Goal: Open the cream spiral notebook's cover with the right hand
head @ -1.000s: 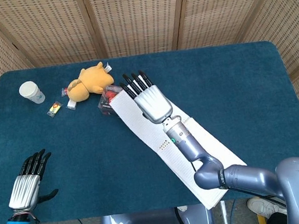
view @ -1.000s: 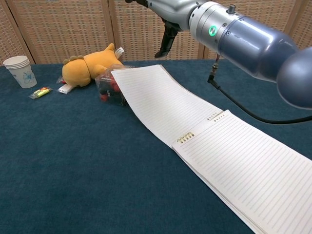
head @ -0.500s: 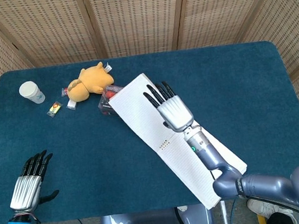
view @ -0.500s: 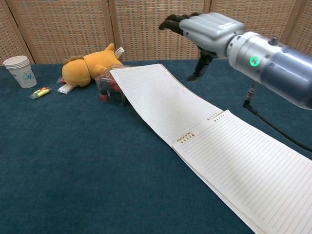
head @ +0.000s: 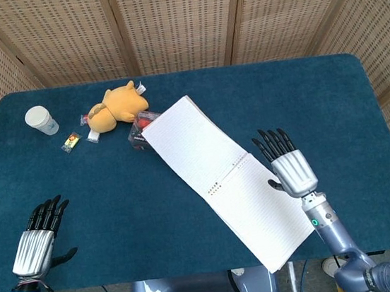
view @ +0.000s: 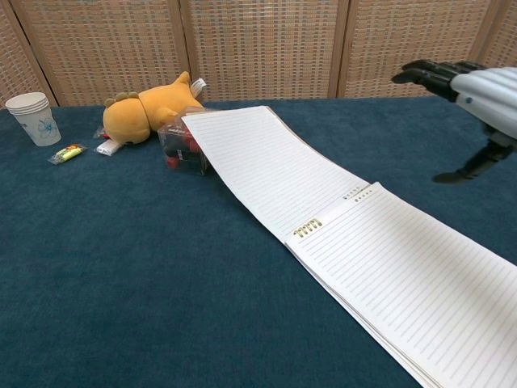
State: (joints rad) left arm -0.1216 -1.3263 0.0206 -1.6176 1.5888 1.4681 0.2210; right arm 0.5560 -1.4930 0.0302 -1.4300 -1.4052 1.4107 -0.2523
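The cream spiral notebook lies open and flat across the middle of the blue table. Its cover is folded back to the far left, with its far corner resting on a small clear box. Lined pages face up. My right hand hovers open to the right of the notebook, fingers spread, holding nothing. At the near left corner, apart from everything, my left hand is open, and only the head view shows it.
A yellow plush toy lies at the far left beside the clear box. A paper cup and small wrapped sweets sit further left. Wicker screens stand behind the table.
My right hand has drawn back from over the folded-back cover to the right and near side of the notebook. The cover stays flat. The left hand has not moved.
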